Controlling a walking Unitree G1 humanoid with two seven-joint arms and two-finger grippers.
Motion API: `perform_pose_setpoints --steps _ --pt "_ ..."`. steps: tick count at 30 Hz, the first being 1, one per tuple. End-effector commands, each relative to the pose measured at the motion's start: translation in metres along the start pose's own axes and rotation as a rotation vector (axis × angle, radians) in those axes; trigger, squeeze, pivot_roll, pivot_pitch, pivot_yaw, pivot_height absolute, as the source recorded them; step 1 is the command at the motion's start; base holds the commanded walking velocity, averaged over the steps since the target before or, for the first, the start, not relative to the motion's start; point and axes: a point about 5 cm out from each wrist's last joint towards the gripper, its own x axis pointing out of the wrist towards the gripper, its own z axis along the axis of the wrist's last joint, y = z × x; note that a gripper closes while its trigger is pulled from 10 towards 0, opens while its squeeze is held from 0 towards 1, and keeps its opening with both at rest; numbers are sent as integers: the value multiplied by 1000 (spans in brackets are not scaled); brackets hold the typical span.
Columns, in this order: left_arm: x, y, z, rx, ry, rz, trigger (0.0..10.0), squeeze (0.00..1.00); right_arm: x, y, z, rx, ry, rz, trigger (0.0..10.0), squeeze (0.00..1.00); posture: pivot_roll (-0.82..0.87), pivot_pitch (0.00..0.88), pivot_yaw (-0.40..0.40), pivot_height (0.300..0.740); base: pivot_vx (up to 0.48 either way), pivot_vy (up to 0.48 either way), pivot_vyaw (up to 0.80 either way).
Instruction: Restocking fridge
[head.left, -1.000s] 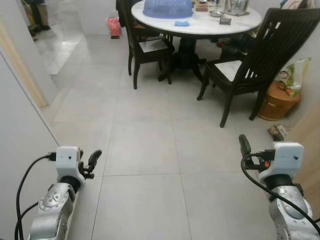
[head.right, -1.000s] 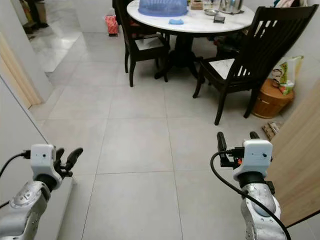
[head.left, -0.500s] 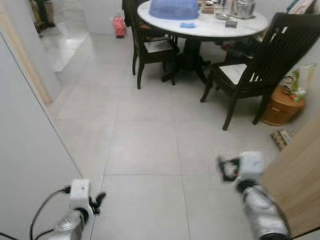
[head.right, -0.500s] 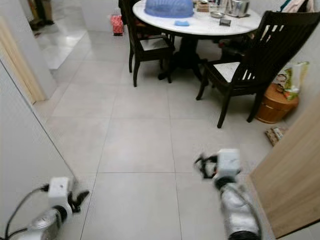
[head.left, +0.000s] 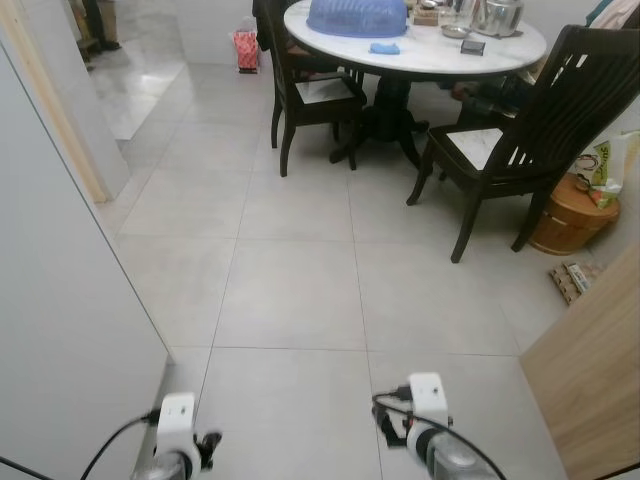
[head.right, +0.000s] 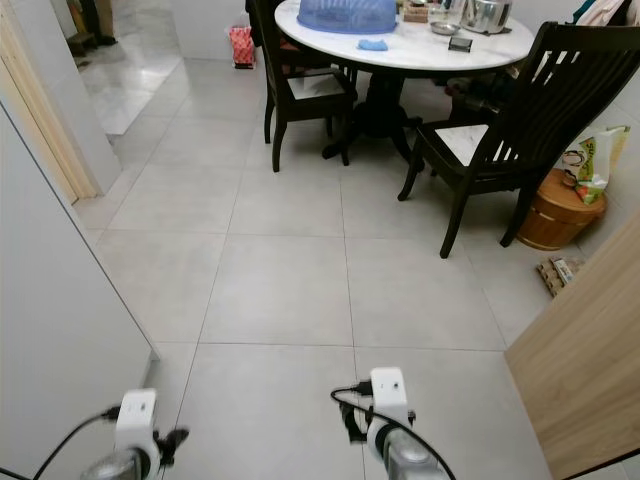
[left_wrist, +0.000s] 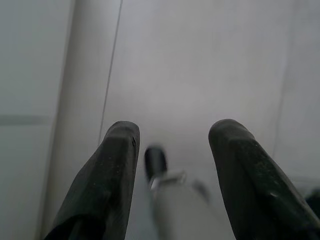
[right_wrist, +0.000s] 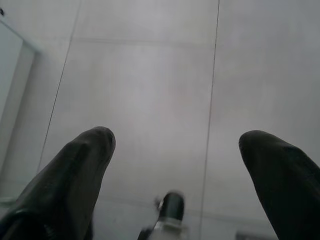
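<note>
My left gripper (left_wrist: 172, 135) hangs low over the grey tiled floor (head.left: 290, 290), open with nothing between its fingers; it sits at the bottom of the left eye view (head.left: 207, 441) beside a tall white panel (head.left: 60, 300). My right gripper (right_wrist: 177, 145) is also low and open, empty, pointing down at the floor tiles, near the bottom middle (head.left: 390, 430). No food item is in either gripper.
A round white table (head.left: 500, 55) with a blue dome cover (head.left: 357, 15) and dark wooden chairs (head.left: 520, 140) stands ahead. A wooden tub (head.left: 565, 215) and a bag (head.left: 605, 170) sit at the right, beside a light wooden panel (head.left: 600, 370). A doorway (head.left: 130, 70) opens at far left.
Both arms have dropped toward the bottom of the picture, and the right one has swung inward toward the middle. The camera has shifted slightly.
</note>
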Motion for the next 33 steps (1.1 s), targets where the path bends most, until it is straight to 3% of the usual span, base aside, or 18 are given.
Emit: perform_pose_setpoints --steps 1,2,3,4,8,14,22,33 --pt "-1 4 -9 -12 25 23 10000 0 -3 -5 -10 88 -5 -44 10000 0 -80 0 -15 740 0 0 0" --pt "-1 4 -8 -8 25 23 10000 0 -6 -16 -13 205 -26 -119 10000 0 -90 0 -5 740 0 0 0" --pt "-1 4 -8 -8 25 23 10000 0 -6 -16 -13 205 -26 -119 10000 0 -90 0 -5 740 0 0 0" --pt "-1 4 -7 -3 22 22 10000 0 -7 -27 -11 208 -25 -171 10000 0 -97 0 -2 740 0 0 0" --pt "-2 10 -8 -23 12 40 10000 0 -6 -30 -7 88 2 -157 10000 0 -112 0 -4 740 0 0 0" --pt "-2 14 -7 -66 -8 69 10000 0 -12 -38 -22 46 52 -170 10000 0 -105 0 -26 740 0 0 0" --pt "-2 4 -15 -42 15 42 10000 0 -20 -51 -38 66 89 -235 10000 0 -102 0 -41 740 0 0 715" --pt "-3 3 -21 -37 36 46 10000 0 -18 -46 -39 60 91 -235 10000 0 -118 0 -27 740 0 0 800"
